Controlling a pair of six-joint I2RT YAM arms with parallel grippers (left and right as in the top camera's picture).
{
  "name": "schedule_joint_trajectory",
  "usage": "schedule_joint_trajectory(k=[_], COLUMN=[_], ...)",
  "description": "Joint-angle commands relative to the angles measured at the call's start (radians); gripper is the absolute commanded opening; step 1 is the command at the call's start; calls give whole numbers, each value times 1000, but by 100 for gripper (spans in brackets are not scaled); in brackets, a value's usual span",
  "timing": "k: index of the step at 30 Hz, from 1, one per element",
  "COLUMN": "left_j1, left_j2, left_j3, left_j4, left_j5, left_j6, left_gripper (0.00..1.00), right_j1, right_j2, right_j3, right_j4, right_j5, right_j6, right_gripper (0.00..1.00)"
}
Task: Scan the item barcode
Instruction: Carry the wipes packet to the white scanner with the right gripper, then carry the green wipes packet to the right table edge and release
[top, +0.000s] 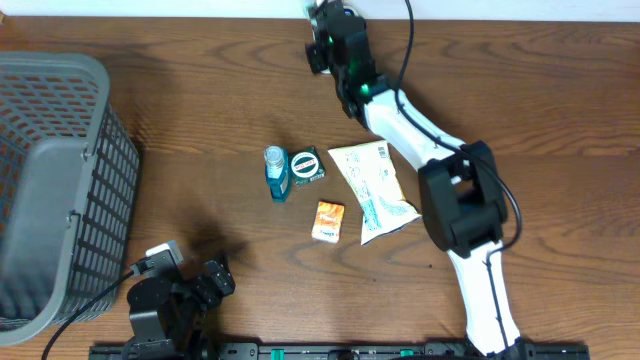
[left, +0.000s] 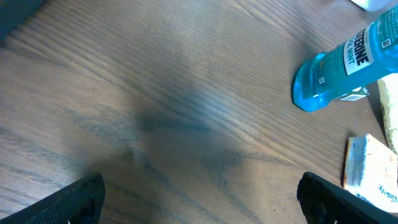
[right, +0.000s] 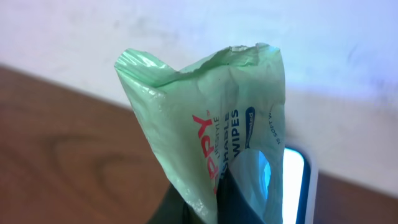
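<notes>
the right gripper (top: 320, 22) is sitting at the 12 o'clock edge of the table (top: 540, 90) in the overhead view, its jaws pinching tight on a green wipes packet (right: 205, 118). in the right wrist view the packet is standing up out of the jaws, crumpled along its top seam, with red and blue lettering running sideways down it. a white device (right: 297, 186) with a lit blue window is showing just behind the packet, at its 4 o'clock, against a pale wall.

the left gripper (left: 199, 202) is sitting near the table's 7 o'clock, jaws spread wide and holding nothing. its dark fingertips (left: 68, 202) are showing at the bottom corners of the left wrist view, over bare wood.

near the table's centre a blue mouthwash bottle (top: 276, 172) is lying with a dark green box (top: 306, 165) just beside it at 3 o'clock. a white pouch (top: 375, 190) is lying further out at 3 o'clock, and a small orange packet (top: 327, 220) is lying at the box's 5 o'clock. a grey basket (top: 100, 190) is filling the 9 o'clock side.
</notes>
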Motion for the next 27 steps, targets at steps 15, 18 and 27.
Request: schedule_joint_trajectory(k=[15, 18, 27], left_j1=[-4, -4, -4], left_j2=[-1, -1, -1], left_j3=[-10, -10, -10], left_j4=[-39, -39, -39], left_j5=[-9, -9, -9], left_j6=[3, 3, 3], left_gripper=[98, 98, 98], right_j1=[-48, -63, -244], right_j2=[134, 111, 72], right_j3=[210, 212, 212], right_j4=[-47, -117, -525], right_j5=[363, 515, 844], right_j6=[15, 14, 17], right_gripper=[1, 1, 1])
